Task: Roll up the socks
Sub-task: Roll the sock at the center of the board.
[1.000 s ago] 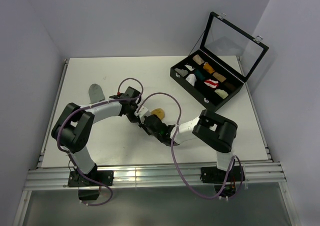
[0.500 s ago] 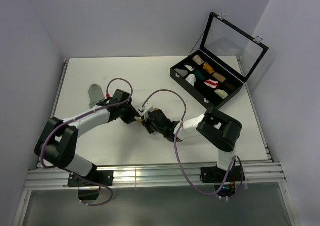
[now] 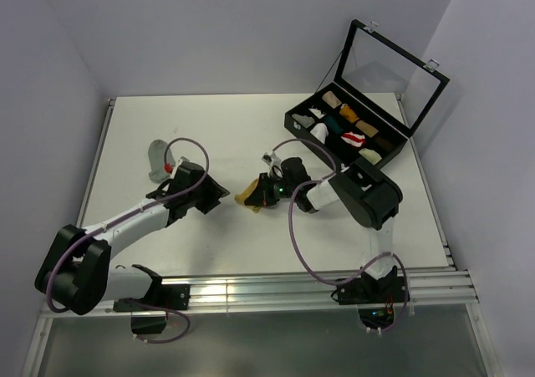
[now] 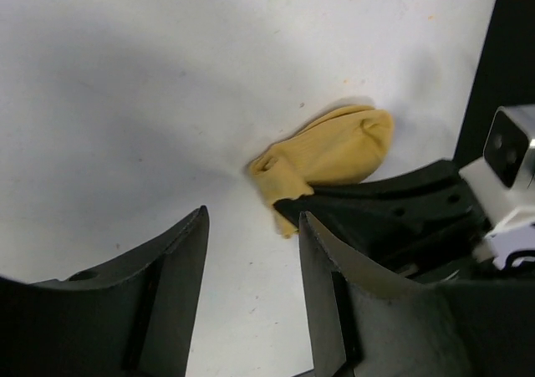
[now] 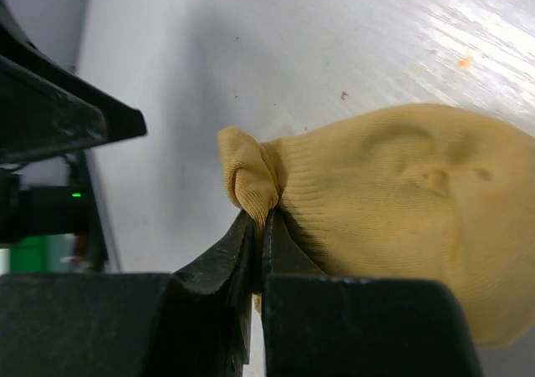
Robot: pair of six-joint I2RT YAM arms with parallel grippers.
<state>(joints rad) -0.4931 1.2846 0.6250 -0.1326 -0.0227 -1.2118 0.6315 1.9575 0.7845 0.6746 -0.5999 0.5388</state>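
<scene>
A mustard-yellow sock (image 3: 250,198) (image 4: 336,150) (image 5: 401,185) lies bunched on the white table, near its middle. My right gripper (image 3: 262,191) (image 5: 261,220) is shut on a fold at that sock's edge, its black fingers (image 4: 376,214) reaching in from the right. My left gripper (image 3: 216,196) (image 4: 251,231) stands open a short way left of the sock, touching nothing, with bare table between its fingers. A grey sock (image 3: 159,158) lies flat at the far left, behind the left arm.
A black compartmented case (image 3: 298,129) with its glass lid raised stands at the back right, holding several small fabric rolls. The table's left edge runs close to the grey sock. The left gripper's body (image 5: 58,118) shows at the left of the right wrist view.
My left gripper opened and drew back to the left, away from the yellow sock. My right gripper closed on the sock and stayed about where it was.
</scene>
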